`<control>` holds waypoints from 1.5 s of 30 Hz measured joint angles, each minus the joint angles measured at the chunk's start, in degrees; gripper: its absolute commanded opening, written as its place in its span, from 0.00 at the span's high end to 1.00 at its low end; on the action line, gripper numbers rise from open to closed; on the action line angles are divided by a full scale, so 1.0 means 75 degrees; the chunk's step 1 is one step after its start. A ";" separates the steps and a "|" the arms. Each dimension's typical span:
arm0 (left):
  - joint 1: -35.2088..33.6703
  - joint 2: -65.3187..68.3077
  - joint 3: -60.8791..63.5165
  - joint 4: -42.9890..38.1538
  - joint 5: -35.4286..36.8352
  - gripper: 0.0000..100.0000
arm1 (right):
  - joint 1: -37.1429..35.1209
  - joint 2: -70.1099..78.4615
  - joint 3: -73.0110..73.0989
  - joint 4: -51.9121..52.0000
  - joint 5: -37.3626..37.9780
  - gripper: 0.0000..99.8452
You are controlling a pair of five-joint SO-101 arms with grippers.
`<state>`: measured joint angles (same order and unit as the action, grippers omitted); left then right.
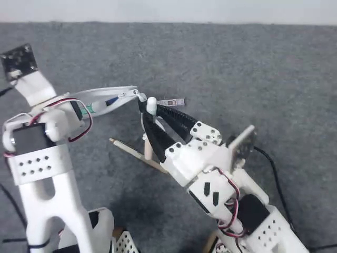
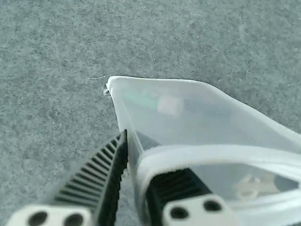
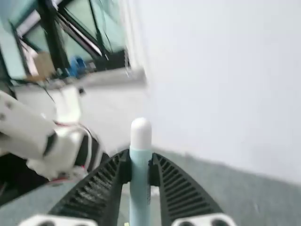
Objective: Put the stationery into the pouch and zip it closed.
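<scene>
The clear pouch point(image 1: 110, 99) hangs above the grey carpet, pinched at its rim by my left gripper point(image 1: 83, 109). In the left wrist view that gripper point(image 2: 136, 176) is shut on the pouch point(image 2: 197, 122), which holds a green item point(image 2: 149, 98) and a white one point(image 2: 170, 105). My right gripper point(image 1: 147, 113) sits right beside the pouch's free end, shut on a pen point(image 1: 151, 105) with a white cap. The right wrist view shows the pale blue pen point(image 3: 140, 141) standing between the black fingers of the right gripper point(image 3: 140, 165). A wooden pencil point(image 1: 131, 149) lies on the carpet under the right gripper.
A small flat pale item point(image 1: 174, 101) lies on the carpet point(image 1: 253, 74) just beyond the right gripper. The carpet stretches open to the far side and the right. A black cable point(image 1: 276, 179) runs along the right arm's base.
</scene>
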<state>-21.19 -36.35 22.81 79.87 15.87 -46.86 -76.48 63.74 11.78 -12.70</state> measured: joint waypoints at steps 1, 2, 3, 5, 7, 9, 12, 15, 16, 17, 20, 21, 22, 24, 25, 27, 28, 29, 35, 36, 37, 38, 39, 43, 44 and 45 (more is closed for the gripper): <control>0.0000 0.0000 0.0000 0.0000 0.0000 0.99 | -0.0059 0.0012 0.0094 -0.0293 0.0023 0.99; 0.0000 0.0000 0.0000 0.0000 0.0000 0.99 | -0.0117 0.0012 0.0176 -0.0610 0.0023 0.99; 0.0000 0.0000 0.0000 0.0000 0.0000 0.99 | -0.0211 0.0012 0.0234 -0.0961 0.0035 0.99; 0.0000 0.0000 0.0000 0.0000 0.0000 0.99 | -0.0258 0.0012 0.0246 -0.1618 0.0035 0.99; 0.0000 0.0000 0.0000 0.0000 0.0000 0.99 | -0.0234 0.0012 0.0246 -0.2309 0.0035 0.99; 0.0000 0.0000 0.0000 0.0000 0.0000 0.99 | -0.0234 0.0012 0.0246 -0.2942 0.0035 0.99; 0.0000 0.0000 0.0000 0.0000 0.0000 0.99 | -0.0270 0.0188 0.0234 -0.3528 0.0035 0.99; 0.0000 0.0000 0.0000 0.0000 0.0000 0.99 | -0.0305 0.1196 -0.0070 -0.3892 0.0035 0.99; 0.0000 0.0000 0.0000 0.0000 0.0000 0.99 | -0.0270 0.1536 -0.0188 -0.4056 0.0035 0.99; 0.0000 0.0000 0.0000 0.0000 0.0000 0.99 | -0.0270 0.1852 -0.0340 -0.4220 0.0035 0.99; 0.0000 0.0000 0.0000 0.0000 0.0000 0.99 | -0.0293 0.2801 -0.0738 -0.4653 0.0035 0.99; 0.0000 0.0000 0.0000 0.0000 0.0000 0.99 | -0.0293 0.3106 -0.0832 -0.4782 0.0035 0.99; 0.0000 0.0000 0.0000 0.0000 0.0000 0.99 | -0.0270 0.3411 -0.0914 -0.4911 0.0035 0.99; 0.0000 0.0000 0.0000 0.0000 0.0000 0.99 | -0.0270 0.3950 -0.1067 -0.5204 0.0047 0.99; 0.0000 0.0000 0.0000 0.0000 0.0000 0.99 | -0.0281 0.4173 -0.1160 -0.5333 0.0047 0.99; 0.0000 0.0000 0.0000 0.0000 0.0000 0.99 | -0.0234 0.4536 -0.1348 -0.5591 0.0047 0.99; 0.0000 0.0000 0.0000 0.0000 0.0000 0.99 | -0.0176 0.4689 -0.1442 -0.5732 0.0047 0.99; 0.0000 0.0000 0.0000 0.0000 0.0000 0.99 | -0.0059 0.4829 -0.1524 -0.5873 0.0047 0.99; 0.0000 0.0000 0.0000 0.0000 0.0000 0.99 | 0.0422 0.5615 -0.1700 -0.6775 0.0070 0.99; 0.0000 0.0000 0.0000 0.0000 0.0000 0.99 | 0.0410 0.5755 -0.1700 -0.6845 0.0070 0.99; 0.0000 0.0000 0.0000 0.0000 0.0000 0.99 | 0.0399 0.5908 -0.1700 -0.6869 0.0070 0.99; 0.0000 0.0000 0.0000 0.0000 0.0000 0.99 | 0.0399 0.6060 -0.1700 -0.6892 0.0070 0.99; 0.0000 0.0000 0.0000 0.0000 0.0000 0.99 | 0.0399 0.6201 -0.1700 -0.6904 0.0070 0.99; 0.0000 0.0000 0.0000 0.0000 0.0000 0.99 | 0.0399 0.6576 -0.1700 -0.6916 0.0070 0.99; 0.0000 0.0000 0.0000 0.0000 0.0000 0.99 | 0.0399 0.6658 -0.1700 -0.6916 0.0070 0.99; 0.0000 0.0000 0.0000 0.0000 0.0000 0.99 | 0.0399 0.6716 -0.1700 -0.6916 0.0070 0.98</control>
<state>-21.19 -36.35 22.81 79.87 15.87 -43.87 -26.11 50.99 -40.09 -12.18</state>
